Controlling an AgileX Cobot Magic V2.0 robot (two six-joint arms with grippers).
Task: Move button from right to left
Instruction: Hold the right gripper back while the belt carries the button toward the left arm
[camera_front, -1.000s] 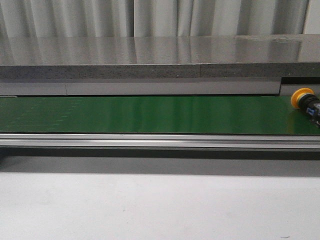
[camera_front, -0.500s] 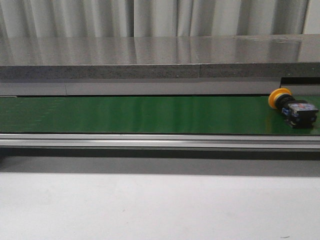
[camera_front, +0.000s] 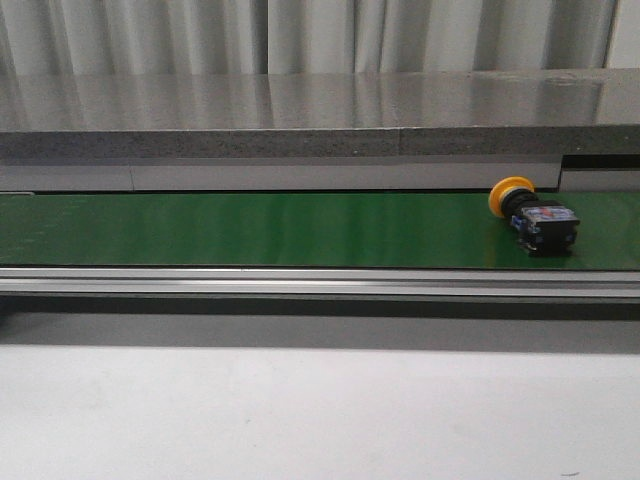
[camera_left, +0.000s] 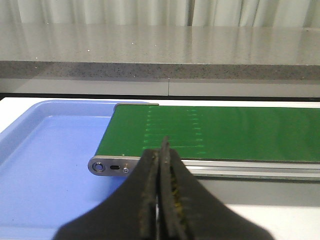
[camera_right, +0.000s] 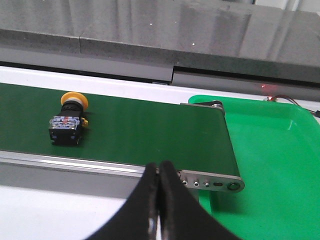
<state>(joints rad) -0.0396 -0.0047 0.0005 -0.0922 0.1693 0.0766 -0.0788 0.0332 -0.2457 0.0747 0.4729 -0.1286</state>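
Note:
The button (camera_front: 530, 215) lies on its side on the green conveyor belt (camera_front: 280, 228) near the right end, orange-yellow cap toward the back, black body with bluish label toward the front. It also shows in the right wrist view (camera_right: 69, 121). My right gripper (camera_right: 159, 172) is shut and empty, in front of the belt's right end, apart from the button. My left gripper (camera_left: 161, 155) is shut and empty, in front of the belt's left end (camera_left: 210, 132). Neither gripper shows in the front view.
A blue tray (camera_left: 45, 165) sits at the belt's left end. A green tray (camera_right: 270, 150) sits at the belt's right end. A grey stone ledge (camera_front: 300, 110) runs behind the belt. A metal rail (camera_front: 300, 283) edges the belt's front, with white table (camera_front: 300, 410) below.
The button has travelled left along the belt, from the right edge of the front view to well inside it. The grippers are not seen earlier.

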